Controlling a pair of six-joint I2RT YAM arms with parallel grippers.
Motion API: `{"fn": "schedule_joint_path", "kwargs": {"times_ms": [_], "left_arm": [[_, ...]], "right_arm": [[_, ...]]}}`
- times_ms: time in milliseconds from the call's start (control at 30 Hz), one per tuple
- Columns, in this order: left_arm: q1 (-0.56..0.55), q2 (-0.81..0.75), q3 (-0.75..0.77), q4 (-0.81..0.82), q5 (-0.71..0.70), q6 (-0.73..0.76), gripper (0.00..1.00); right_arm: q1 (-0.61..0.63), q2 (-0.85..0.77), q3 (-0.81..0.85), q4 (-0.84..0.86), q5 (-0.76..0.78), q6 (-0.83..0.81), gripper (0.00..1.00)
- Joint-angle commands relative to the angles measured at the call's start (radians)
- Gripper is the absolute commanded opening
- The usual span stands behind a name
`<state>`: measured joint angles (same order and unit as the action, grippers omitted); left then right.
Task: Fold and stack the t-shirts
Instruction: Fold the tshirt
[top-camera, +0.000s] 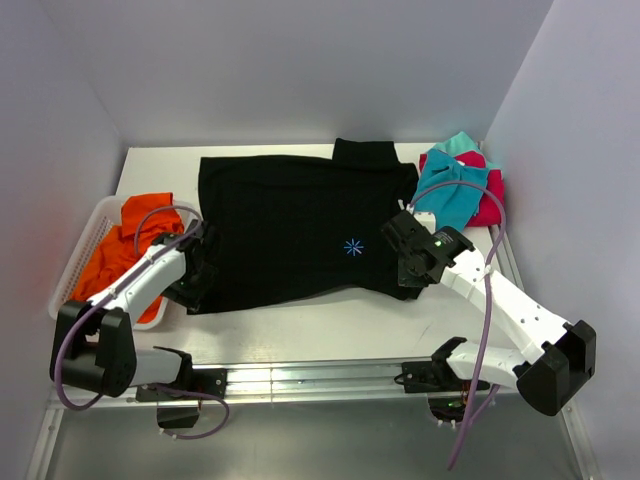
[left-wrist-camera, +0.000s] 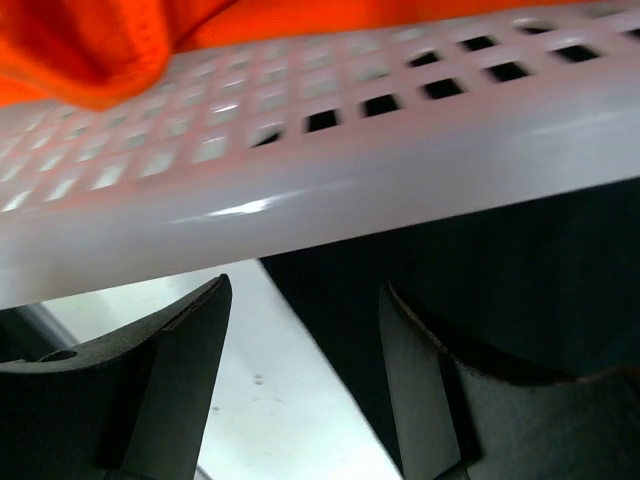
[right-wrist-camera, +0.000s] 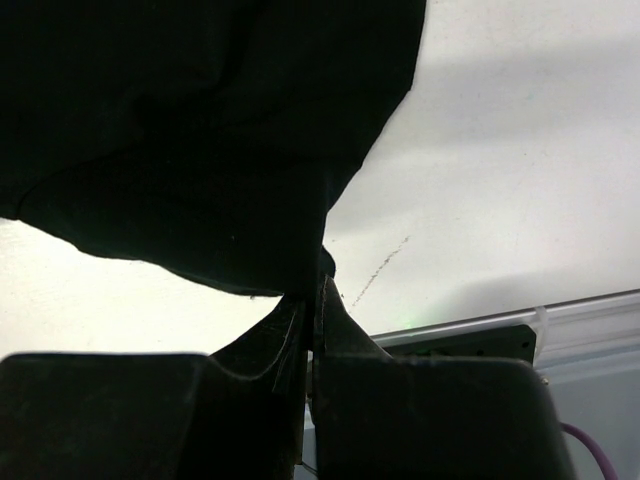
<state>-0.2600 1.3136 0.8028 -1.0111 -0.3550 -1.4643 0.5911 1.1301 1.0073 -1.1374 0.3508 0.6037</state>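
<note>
The large black t-shirt (top-camera: 290, 225) lies spread on the table, its blue starburst mark (top-camera: 353, 246) facing up. My right gripper (top-camera: 404, 243) is at the shirt's right edge. In the right wrist view the gripper (right-wrist-camera: 318, 292) is shut on a fold of the black cloth (right-wrist-camera: 200, 130). My left gripper (top-camera: 203, 268) is at the shirt's near left corner. In the left wrist view it (left-wrist-camera: 305, 390) is open, with the black cloth's edge (left-wrist-camera: 480, 270) between its jaws. The orange shirt (top-camera: 135, 245) lies in a basket. The teal shirt (top-camera: 450, 190) lies on the pink-red one (top-camera: 488, 205).
A white perforated basket (top-camera: 85, 250) stands at the left edge, and its wall (left-wrist-camera: 330, 160) is close above the left fingers. White walls close in the table at the left, back and right. A metal rail (top-camera: 320, 375) runs along the near edge.
</note>
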Motion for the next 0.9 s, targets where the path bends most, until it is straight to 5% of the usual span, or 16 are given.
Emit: {"fn": "schedule_joint_path", "kwargs": {"times_ms": [0,433,867], "left_arm": [[-0.005,0.01,0.013,0.038,-0.012,-0.011,0.67],[-0.019,0.091,-0.082,0.101,0.079,-0.007,0.65],[-0.027,0.223,-0.119,0.201,0.077,0.005,0.52]], "right_arm": [[-0.005,-0.01,0.002,0.016,0.033,-0.009,0.0],[-0.024,-0.001,-0.001,0.018,0.034,-0.007,0.0],[-0.027,0.005,-0.001,0.021,0.04,-0.016,0.0]]}}
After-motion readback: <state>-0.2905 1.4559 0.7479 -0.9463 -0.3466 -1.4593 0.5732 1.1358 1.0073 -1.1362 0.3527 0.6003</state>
